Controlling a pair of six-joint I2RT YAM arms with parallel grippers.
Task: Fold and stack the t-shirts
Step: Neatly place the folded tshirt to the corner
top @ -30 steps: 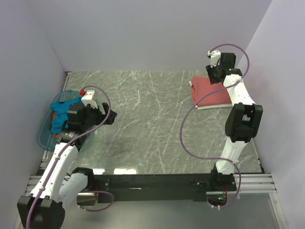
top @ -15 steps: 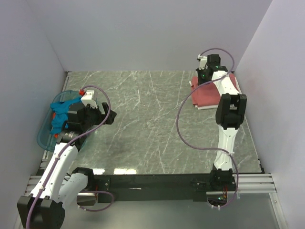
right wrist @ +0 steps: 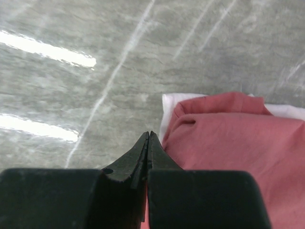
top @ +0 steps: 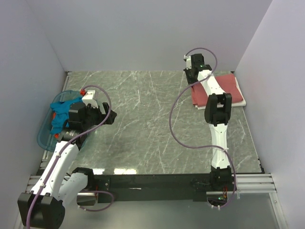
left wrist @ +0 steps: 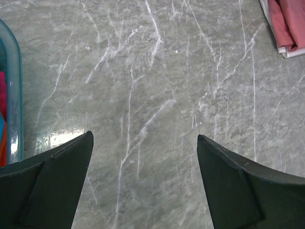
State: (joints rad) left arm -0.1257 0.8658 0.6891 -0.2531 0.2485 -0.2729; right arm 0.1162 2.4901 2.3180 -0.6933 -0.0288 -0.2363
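Up close, we see our right gripper closed empty beside the dusty-red t-shirt; our left gripper spread wide.

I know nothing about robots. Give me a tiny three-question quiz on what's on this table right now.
1. True or false: the red shirt lies on top of a white shirt.
2. Which one is shut? A. left gripper B. right gripper
3. Fill in: the basket sits at the table's ___ edge, seen from above.
Key: 1 true; 2 B; 3 left.
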